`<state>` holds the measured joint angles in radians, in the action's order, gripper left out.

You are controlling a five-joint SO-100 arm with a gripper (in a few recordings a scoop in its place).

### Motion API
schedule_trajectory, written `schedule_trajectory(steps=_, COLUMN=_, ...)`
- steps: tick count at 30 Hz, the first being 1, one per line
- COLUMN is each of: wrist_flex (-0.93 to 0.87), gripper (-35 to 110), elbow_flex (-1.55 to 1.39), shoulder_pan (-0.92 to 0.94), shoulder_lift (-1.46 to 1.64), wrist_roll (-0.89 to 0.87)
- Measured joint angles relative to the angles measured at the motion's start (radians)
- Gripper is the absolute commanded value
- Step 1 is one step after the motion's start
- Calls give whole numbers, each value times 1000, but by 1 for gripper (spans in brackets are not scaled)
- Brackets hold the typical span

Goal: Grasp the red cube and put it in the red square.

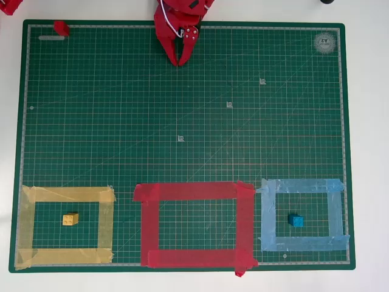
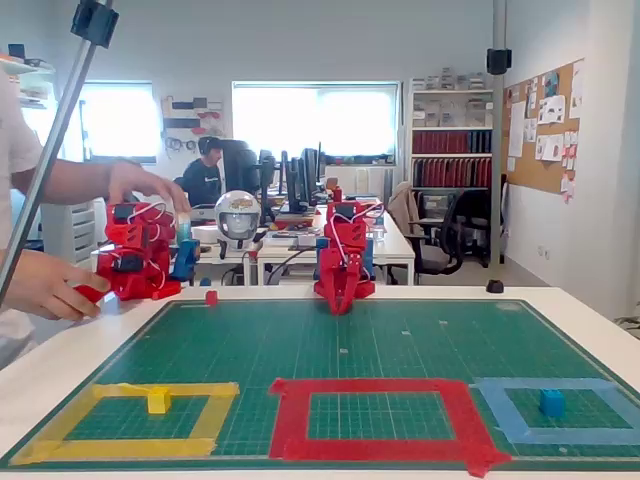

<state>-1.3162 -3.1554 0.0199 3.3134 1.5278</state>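
Red square (image 2: 378,416) lies nearest, well apart from the clenched, empty claw (image 1: 180,61) at the surface's far edge. Red cube (image 1: 61,27) sits off to the claw's left in the overhead view.

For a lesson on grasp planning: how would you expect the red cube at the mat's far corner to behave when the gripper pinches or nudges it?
The red cube looks tiny and blocky, so probably light and rigid. Its flat faces suggest sliding on the green mat rather than rolling. Being small beside the gripper, it may skid or twist if pinched off-centre.
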Motion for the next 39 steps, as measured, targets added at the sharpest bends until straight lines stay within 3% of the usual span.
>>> schedule_trajectory(steps=26, wrist_flex=0, gripper=0, elbow_flex=29, shoulder_pan=3, shoulder_lift=-20, wrist_roll=0)
schedule_trajectory(steps=32, wrist_flex=-12, gripper=0, elbow_flex=365, shoulder_pan=29, shoulder_lift=-334, wrist_roll=-8)
schedule_trajectory(steps=39, wrist_flex=-143, gripper=0, elbow_flex=950, shoulder_pan=173, shoulder_lift=-827, wrist_roll=-163)
